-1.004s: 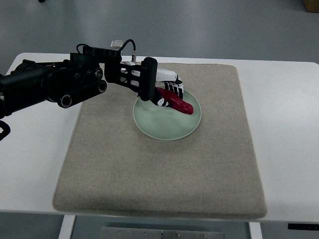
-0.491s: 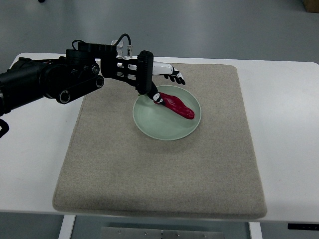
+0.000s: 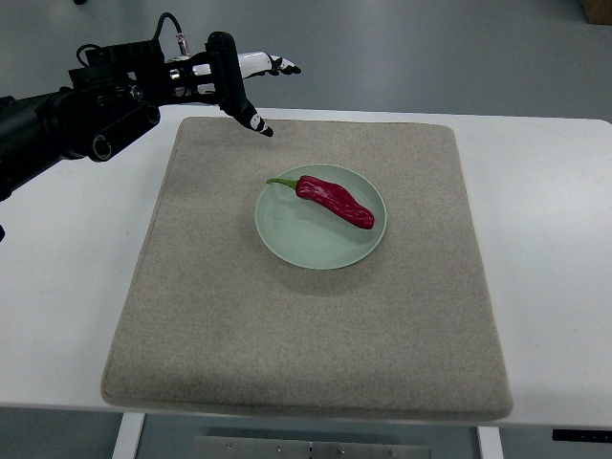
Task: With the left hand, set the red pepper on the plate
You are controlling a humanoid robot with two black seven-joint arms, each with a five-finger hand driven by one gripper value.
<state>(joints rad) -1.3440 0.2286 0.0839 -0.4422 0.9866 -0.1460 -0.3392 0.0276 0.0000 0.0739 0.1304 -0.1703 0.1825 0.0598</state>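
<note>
A red pepper [image 3: 335,199] with a green stem lies on the pale green plate [image 3: 306,241], toward its upper half. My left hand [image 3: 251,84] hovers above the mat's far edge, up and slightly left of the plate. Its fingers are spread and hold nothing. The black left arm runs in from the left edge.
The plate sits on a beige mat [image 3: 306,325] that covers most of the white table [image 3: 545,239]. Grey floor shows beyond the table's far edge.
My left hand has let go of the pepper, opened, and pulled back up and to the left, off the plate. The pepper stays lying on the plate.
</note>
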